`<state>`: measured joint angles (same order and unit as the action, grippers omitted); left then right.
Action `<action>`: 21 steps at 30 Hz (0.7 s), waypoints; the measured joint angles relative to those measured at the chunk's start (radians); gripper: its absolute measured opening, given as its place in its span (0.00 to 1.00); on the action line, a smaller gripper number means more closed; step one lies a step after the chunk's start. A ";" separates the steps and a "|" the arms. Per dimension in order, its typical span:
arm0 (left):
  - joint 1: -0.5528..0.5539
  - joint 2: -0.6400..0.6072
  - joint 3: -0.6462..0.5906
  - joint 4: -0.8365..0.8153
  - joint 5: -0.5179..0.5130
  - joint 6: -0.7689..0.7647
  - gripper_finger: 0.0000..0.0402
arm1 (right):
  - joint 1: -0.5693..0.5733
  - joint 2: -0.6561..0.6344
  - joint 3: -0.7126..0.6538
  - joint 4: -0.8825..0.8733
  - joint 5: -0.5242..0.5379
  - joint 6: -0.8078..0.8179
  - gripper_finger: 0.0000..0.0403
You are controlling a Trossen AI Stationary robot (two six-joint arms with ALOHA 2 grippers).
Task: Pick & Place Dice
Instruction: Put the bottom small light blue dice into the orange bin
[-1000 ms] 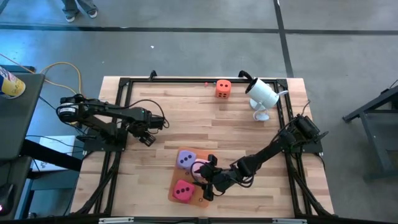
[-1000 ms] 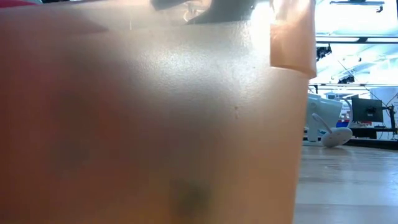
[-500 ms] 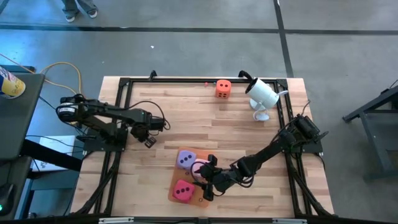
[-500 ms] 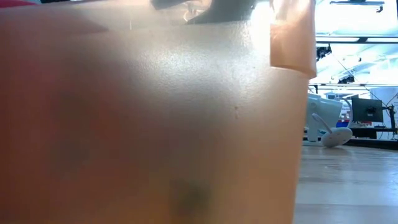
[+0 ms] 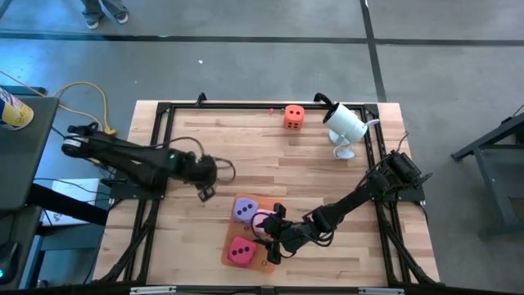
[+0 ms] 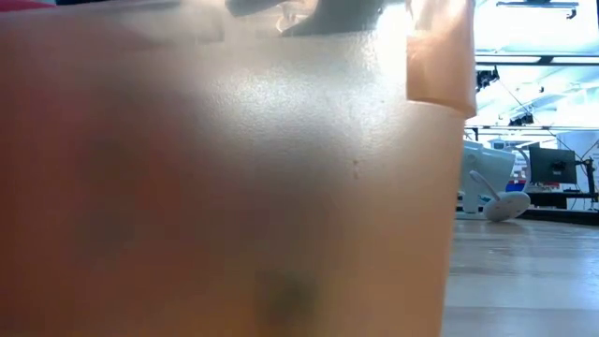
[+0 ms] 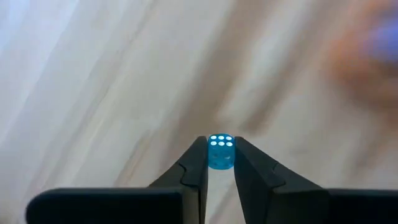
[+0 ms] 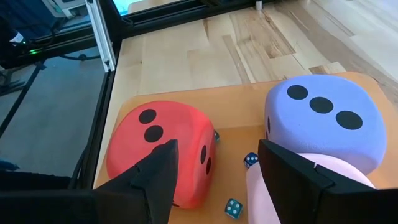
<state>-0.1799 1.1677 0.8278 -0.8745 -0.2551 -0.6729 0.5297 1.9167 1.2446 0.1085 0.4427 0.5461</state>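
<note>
High view: the left gripper (image 5: 206,193) hangs over bare wood of the table (image 5: 246,139), with the purple die (image 5: 244,210) a little to the right of its tip; the right gripper (image 5: 270,238) sits low over the orange mat (image 5: 264,260), with the red die (image 5: 240,251) and the purple die close on either side of it and the pink die (image 5: 262,220) at its fingers. The orange die (image 5: 294,116) is well apart from both, at the far edge beside the white mug (image 5: 344,123). Low view: the mat's translucent sheet fills almost everything, with the mug, some of the table top and the room visible past it. Left wrist view: the fingers are pinched on a tiny blue die (image 7: 220,151) held at their tips over blurred wood. Right wrist view: the fingers stand apart, gripping nothing, the red die just beside one, the purple and pink dice against the other, and two small blue dice (image 8: 242,183) on the mat between them.
</note>
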 joint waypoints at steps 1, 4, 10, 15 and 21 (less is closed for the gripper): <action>-0.042 -0.020 0.004 0.051 -0.014 0.037 0.13 | 0.000 0.000 0.000 0.000 0.000 0.000 0.52; -0.168 -0.074 0.004 0.271 -0.029 0.174 0.13 | 0.000 0.000 0.000 0.000 0.001 0.000 0.52; -0.343 -0.073 0.005 0.532 -0.030 0.414 0.14 | -0.002 0.000 0.000 0.000 0.001 -0.013 0.52; -0.396 -0.022 0.005 0.639 -0.032 0.421 0.16 | -0.002 0.000 0.000 0.006 0.001 -0.019 0.52; -0.393 0.090 0.005 0.729 -0.032 0.479 0.17 | 0.000 0.000 0.000 0.009 0.000 -0.019 0.52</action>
<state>-0.5725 1.2576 0.8326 -0.1460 -0.2867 -0.1936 0.5301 1.9171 1.2446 0.1179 0.4429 0.5270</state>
